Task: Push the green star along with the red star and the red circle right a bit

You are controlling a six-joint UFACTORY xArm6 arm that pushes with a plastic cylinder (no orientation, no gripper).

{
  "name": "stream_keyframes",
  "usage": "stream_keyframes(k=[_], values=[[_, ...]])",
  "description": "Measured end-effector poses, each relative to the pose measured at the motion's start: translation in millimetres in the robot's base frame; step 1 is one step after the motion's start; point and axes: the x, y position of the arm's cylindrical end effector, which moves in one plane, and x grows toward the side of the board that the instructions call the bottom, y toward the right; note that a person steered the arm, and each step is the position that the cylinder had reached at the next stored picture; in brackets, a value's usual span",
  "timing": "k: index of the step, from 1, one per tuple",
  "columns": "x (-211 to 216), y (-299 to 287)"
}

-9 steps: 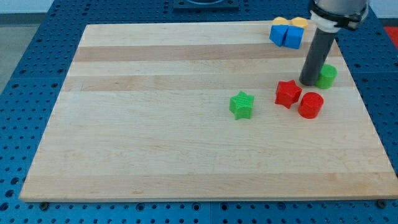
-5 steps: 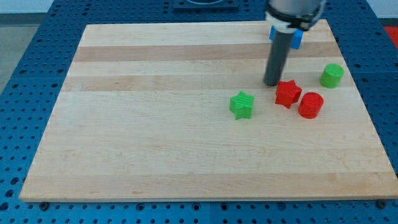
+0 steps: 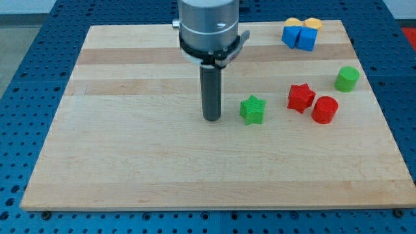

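The green star (image 3: 253,109) lies right of the board's middle. The red star (image 3: 300,97) lies to its right, and the red circle (image 3: 324,109) sits just right of and slightly below the red star, close to it. My tip (image 3: 212,118) rests on the board a short way left of the green star, with a small gap between them. Nothing hides the three blocks.
A green cylinder (image 3: 346,78) stands near the board's right edge. Two blue blocks (image 3: 298,36) and two yellow blocks (image 3: 305,24) cluster at the top right corner. The wooden board (image 3: 130,149) lies on a blue perforated table.
My tip has moved from beside the green cylinder leftward across the board, past the red star, to the left side of the green star. The green cylinder has moved slightly right; the other blocks have not moved.
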Motion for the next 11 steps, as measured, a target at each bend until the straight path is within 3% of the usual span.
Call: stream_keyframes(k=[3,7,11], values=[[-11,37],[-22,141],[-25,183]])
